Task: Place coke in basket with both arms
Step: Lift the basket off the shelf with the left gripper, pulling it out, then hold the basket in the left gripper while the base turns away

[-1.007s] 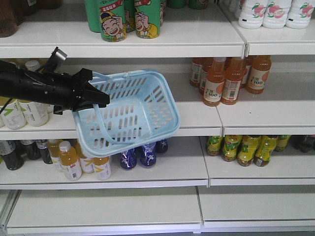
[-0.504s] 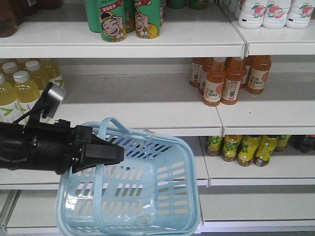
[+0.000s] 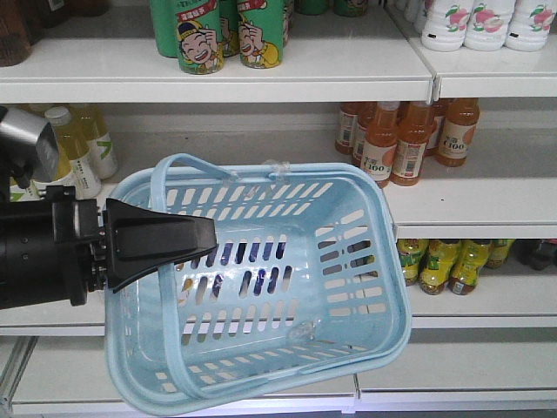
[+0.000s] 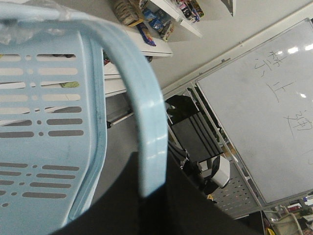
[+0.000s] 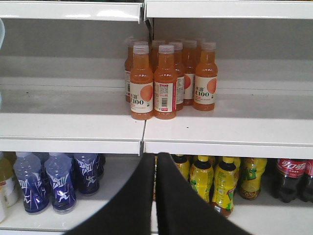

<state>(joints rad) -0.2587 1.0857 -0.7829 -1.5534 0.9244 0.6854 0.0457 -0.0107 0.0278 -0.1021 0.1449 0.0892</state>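
Basket-holding step: left gripper (image 3: 205,237) clamps the basket (image 3: 305,287) handle; right gripper (image 5: 155,161), closed and empty, must next reach right for the coke (image 5: 289,177).

Orange juice bottles (image 3: 406,144) mid-shelf; green cans (image 3: 228,35) above; yellow bottles (image 3: 439,266) below

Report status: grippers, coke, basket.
Left gripper shut on basket, held tilted, empty. Right gripper shut, empty. Coke on lower shelf, far right, beside yellow bottles.
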